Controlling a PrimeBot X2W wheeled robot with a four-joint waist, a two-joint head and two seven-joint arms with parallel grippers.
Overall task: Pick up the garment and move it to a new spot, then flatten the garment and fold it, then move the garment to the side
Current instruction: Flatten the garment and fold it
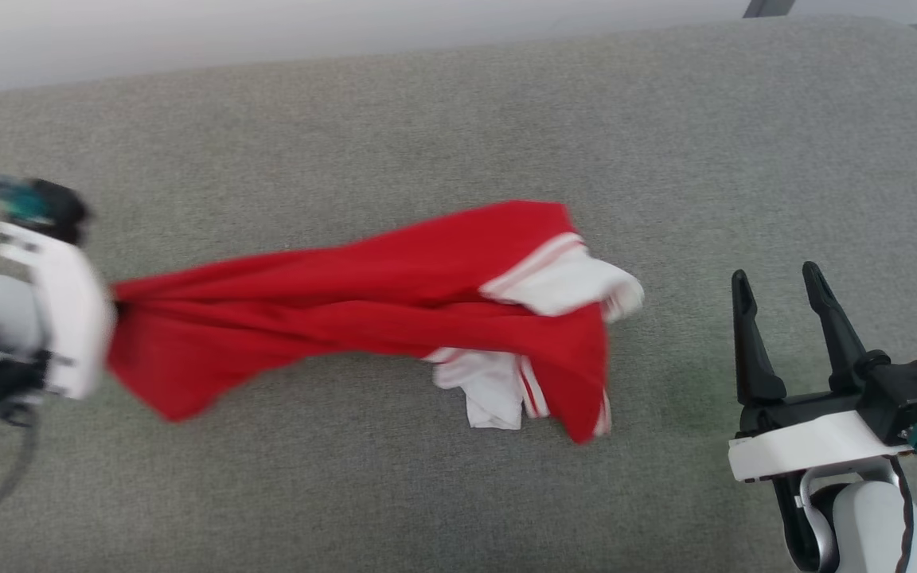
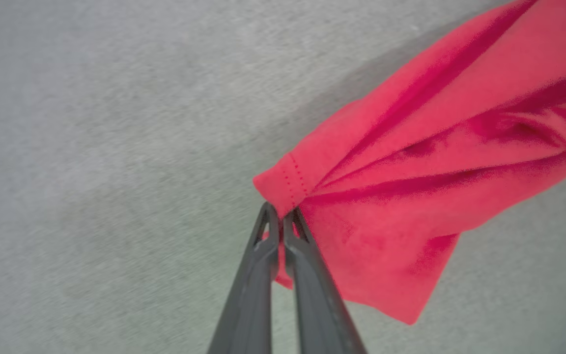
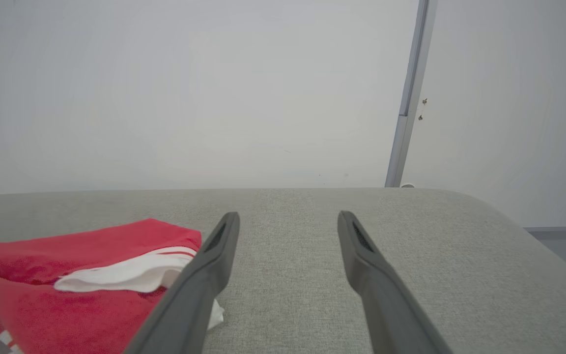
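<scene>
Garment (image 1: 363, 302): one red T-shirt with white sleeves, entered as lying across the middle of the head view on the table (image 1: 427, 103), a grey fabric-covered surface with a rounded corner at the upper right of the frame. We record it drawn out into a long bunched band from right of centre to the left edge, its creases converging toward the left. One white sleeve (image 1: 566, 286) with red-and-white striped trim lies on top at the right end of the band. A second patch of white cloth (image 1: 490, 390) with like trim shows under the lower edge, just below centre. Left hand (image 2: 280, 219): fingers pressed together, pinching a stitched red hem. In the left wrist view the cloth fans from the fingertips toward the upper right of the frame and casts a shadow on the table. In the head view this hand sits blurred at the left edge, mid-height, with the red cloth meeting its white housing. Right hand (image 1: 774, 272): lower right of the head view, fingers spread wide and pointing up the frame, holding nothing, with bare table between it and the garment's right end. In the right wrist view we list the sleeve end at lower left, partly behind one finger. A pale wall (image 3: 165, 98) and a grey upright strip (image 3: 410, 93) stand beyond the table's far edge.
</scene>
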